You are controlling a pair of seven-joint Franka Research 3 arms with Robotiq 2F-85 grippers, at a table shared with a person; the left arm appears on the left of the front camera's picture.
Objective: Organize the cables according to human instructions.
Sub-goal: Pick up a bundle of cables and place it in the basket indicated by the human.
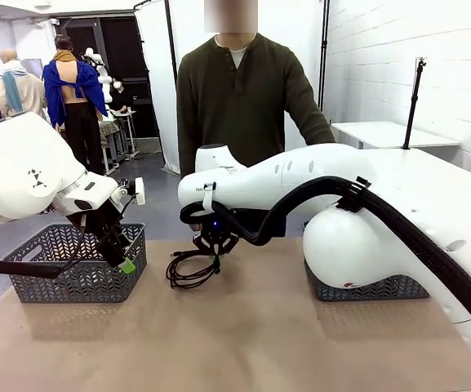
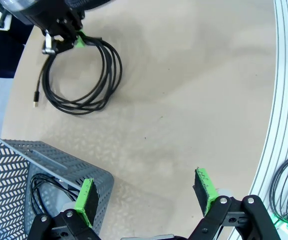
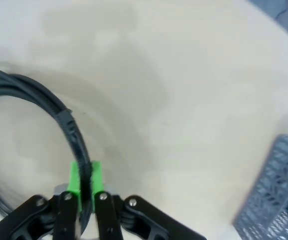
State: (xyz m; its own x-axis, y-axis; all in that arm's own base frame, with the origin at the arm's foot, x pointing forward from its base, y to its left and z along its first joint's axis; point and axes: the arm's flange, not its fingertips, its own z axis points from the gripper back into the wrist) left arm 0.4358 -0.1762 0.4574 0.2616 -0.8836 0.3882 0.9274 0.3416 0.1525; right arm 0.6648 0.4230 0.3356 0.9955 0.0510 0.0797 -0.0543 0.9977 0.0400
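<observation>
**Right gripper clamped on a coiled cable at mid-table; left gripper wide open by the left basket**

Nearest, in the right wrist view: the right gripper (image 3: 82,187) has its green pads pressed together on the black strands of a cable coil (image 3: 66,122). The cord runs up between the pads and curves off to the left over the tan table (image 3: 193,100). A corner of a grey basket (image 3: 278,185) sits at the lower right edge.

Left wrist view: the left gripper (image 2: 146,196) stands wide open, nothing between its pads. One green pad hangs over the rim of the grey lattice basket (image 2: 14,170); the other is over bare table. Inside that basket lies another cable (image 2: 46,187), loosely looped. More black loops (image 2: 283,192) show past the table's ribbed edge at the right; what they are I cannot tell.

Mid-table, front view: the coil is held low over the tabletop, a plug end sticking out at its left side. The right arm reaches across from the right and comes down on the coil's top edge. The left basket sits at the left; a second grey basket (image 1: 382,287) sits at the right, mostly behind the right arm.

Far side: a person in a dark green top (image 1: 239,102) stands at the table edge, directly behind the coil.
</observation>
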